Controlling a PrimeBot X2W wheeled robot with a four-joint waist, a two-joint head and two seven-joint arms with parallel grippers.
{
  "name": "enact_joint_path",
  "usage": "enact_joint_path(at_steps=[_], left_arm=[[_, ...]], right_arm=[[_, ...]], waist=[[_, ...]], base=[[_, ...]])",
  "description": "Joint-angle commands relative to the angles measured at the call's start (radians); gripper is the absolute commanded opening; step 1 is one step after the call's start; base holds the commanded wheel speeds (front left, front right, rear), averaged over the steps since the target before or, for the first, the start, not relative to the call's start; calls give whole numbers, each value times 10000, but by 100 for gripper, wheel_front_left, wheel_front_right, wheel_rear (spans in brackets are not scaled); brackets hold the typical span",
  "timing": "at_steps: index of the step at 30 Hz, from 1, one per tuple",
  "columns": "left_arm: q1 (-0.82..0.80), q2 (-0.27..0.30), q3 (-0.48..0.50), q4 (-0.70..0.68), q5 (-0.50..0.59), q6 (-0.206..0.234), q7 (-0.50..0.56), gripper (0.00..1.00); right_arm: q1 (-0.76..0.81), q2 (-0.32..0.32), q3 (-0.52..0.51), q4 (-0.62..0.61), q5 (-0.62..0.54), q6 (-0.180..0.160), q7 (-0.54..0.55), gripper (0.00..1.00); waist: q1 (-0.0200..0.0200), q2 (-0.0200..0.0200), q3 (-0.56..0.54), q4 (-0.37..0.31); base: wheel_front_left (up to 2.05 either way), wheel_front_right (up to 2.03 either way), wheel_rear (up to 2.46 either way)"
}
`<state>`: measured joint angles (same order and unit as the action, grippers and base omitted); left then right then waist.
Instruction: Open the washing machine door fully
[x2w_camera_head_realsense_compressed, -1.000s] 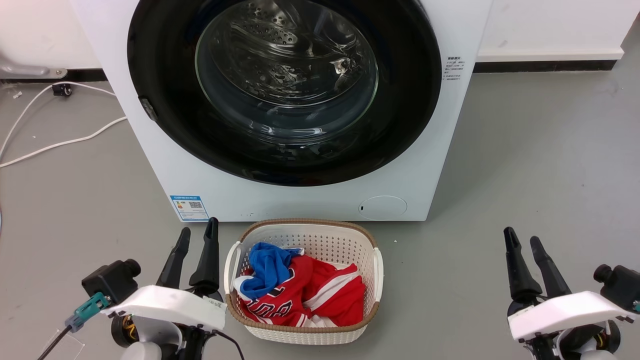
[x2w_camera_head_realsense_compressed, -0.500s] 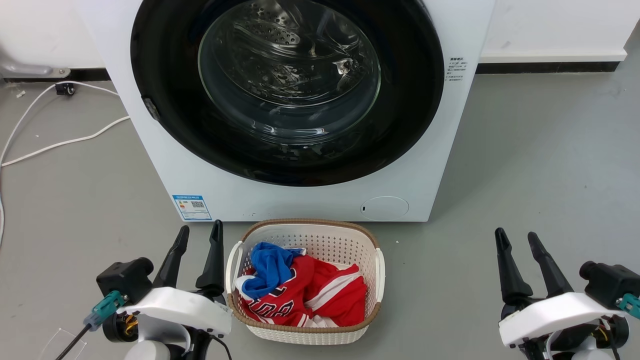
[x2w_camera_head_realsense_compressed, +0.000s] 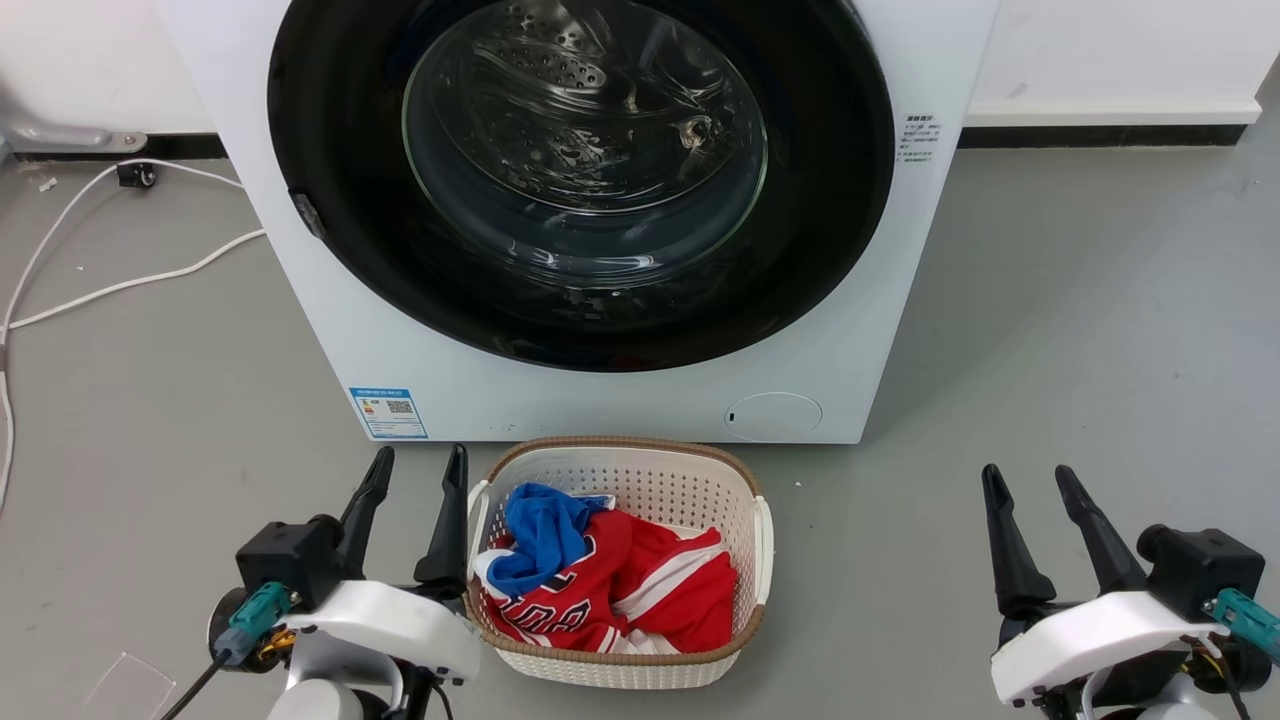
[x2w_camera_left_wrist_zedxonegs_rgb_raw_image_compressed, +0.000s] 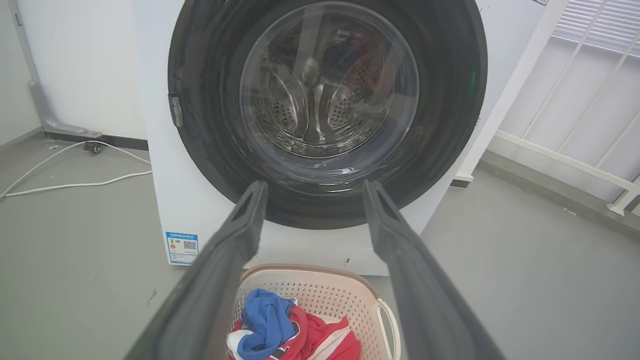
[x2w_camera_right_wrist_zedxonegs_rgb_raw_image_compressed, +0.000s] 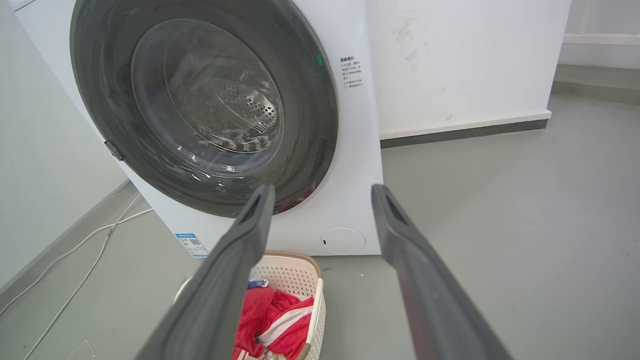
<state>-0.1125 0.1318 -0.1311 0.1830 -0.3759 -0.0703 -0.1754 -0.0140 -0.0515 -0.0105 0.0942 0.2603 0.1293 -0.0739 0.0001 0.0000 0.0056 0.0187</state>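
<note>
The white washing machine (x2w_camera_head_realsense_compressed: 620, 400) stands before me, its round glossy black door (x2w_camera_head_realsense_compressed: 830, 200) lying flat against the front, with the steel drum visible through the glass. A small latch piece sits on the door's left edge. My left gripper (x2w_camera_head_realsense_compressed: 420, 455) is open and empty, low at the left beside the basket, well short of the door. My right gripper (x2w_camera_head_realsense_compressed: 1027, 470) is open and empty over bare floor at the right. The left wrist view looks between open fingers (x2w_camera_left_wrist_zedxonegs_rgb_raw_image_compressed: 315, 185) straight at the door (x2w_camera_left_wrist_zedxonegs_rgb_raw_image_compressed: 325, 100). The right wrist view sees the door (x2w_camera_right_wrist_zedxonegs_rgb_raw_image_compressed: 200, 100) at an angle past its open gripper (x2w_camera_right_wrist_zedxonegs_rgb_raw_image_compressed: 322, 187).
A white laundry basket (x2w_camera_head_realsense_compressed: 620, 443) with red and blue clothes (x2w_camera_head_realsense_compressed: 650, 590) stands on the floor right in front of the machine, between my arms. A white cable (x2w_camera_head_realsense_compressed: 120, 285) trails over the grey floor at the left. A white wall runs behind.
Both grippers have drifted slightly inward, the left one closer to the basket's rim. The whole picture has shifted a little, so the camera moved. The door has not moved.
</note>
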Motion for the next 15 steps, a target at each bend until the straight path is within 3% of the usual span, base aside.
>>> enact_joint_path(at_steps=[1,15], left_arm=[[-233,82,-70,-53,247,47,-92,100],[-270,17,-170,139,1208,-81,-403,100]], right_arm=[[27,11,15,-145,-256,15,-18,100],[117,13,21,-263,-1401,19,-98,100]], waist=[[-1,0,1,2],[-1,0,2,22]], base=[[0,0,0],[0,0,0]])
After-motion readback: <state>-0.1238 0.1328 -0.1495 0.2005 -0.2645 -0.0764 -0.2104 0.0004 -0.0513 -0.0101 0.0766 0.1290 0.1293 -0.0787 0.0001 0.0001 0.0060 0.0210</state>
